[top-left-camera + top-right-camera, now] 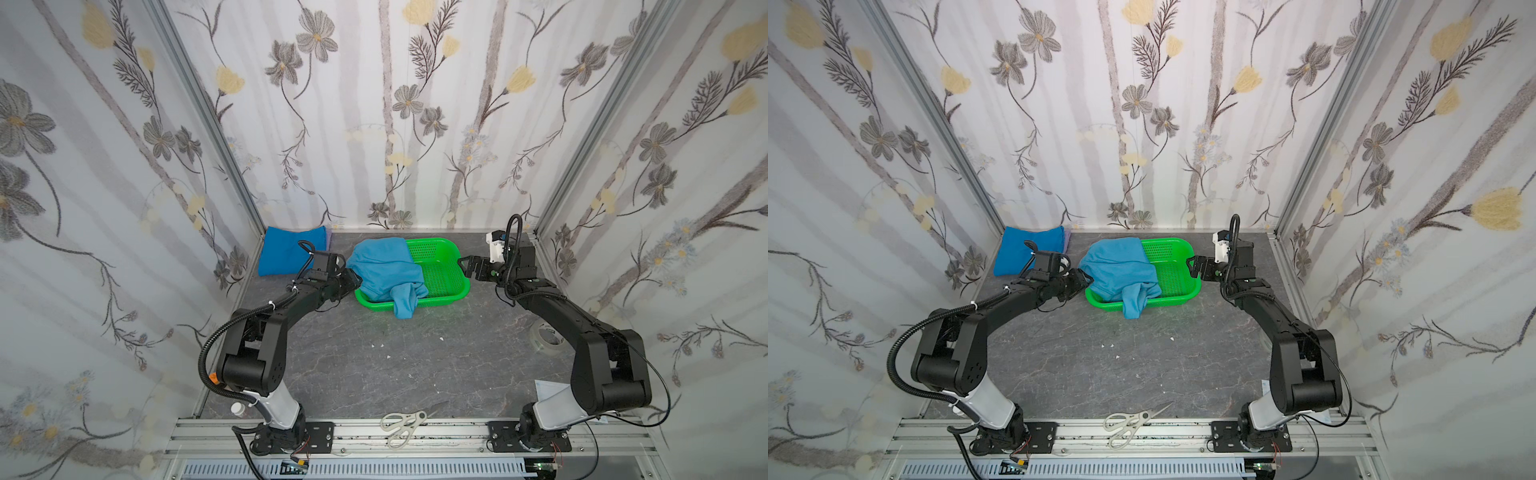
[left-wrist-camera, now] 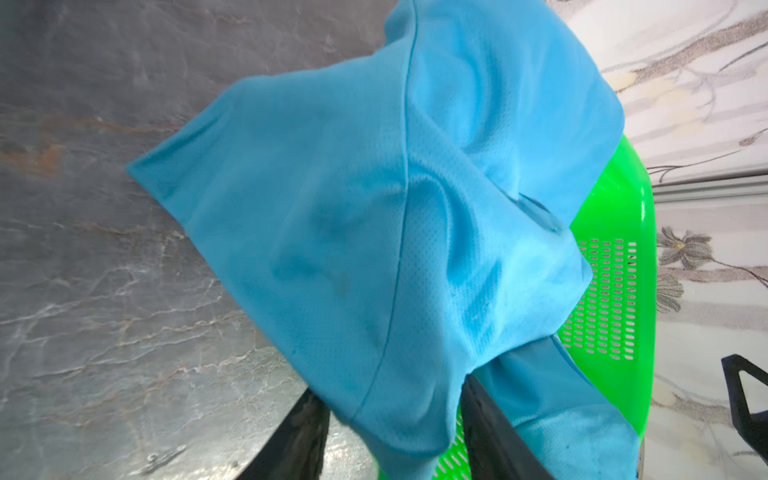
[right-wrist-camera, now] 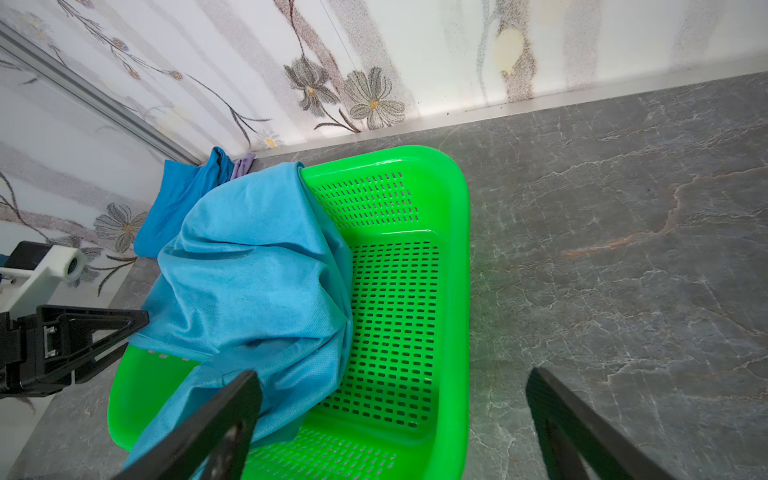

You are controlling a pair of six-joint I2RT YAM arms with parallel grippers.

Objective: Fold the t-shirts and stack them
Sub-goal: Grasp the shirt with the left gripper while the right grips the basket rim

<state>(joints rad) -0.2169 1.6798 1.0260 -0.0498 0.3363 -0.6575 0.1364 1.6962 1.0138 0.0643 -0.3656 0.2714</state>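
Two claws flank the green basket (image 1: 440,270). My left gripper (image 2: 388,386), nearer, straddles the sky-blue t-shirt (image 1: 384,266); I can't tell if it's clamped. My right gripper (image 1: 466,266) gapes wide.

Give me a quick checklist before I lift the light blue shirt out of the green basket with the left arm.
1. Cloth inside the left pincer: ok, a fold of the light blue t-shirt sits between its fingers.
2. Grip firm on that fold: cannot tell.
3. Right pincer open and off the cloth: ok, it is beside the green basket, at its right rim.
4. Shirt free of the basket: not ok, it lies half inside, with a part draped over the near rim.
5. Folding space on the table in front of the basket: ok, only small white specks there.
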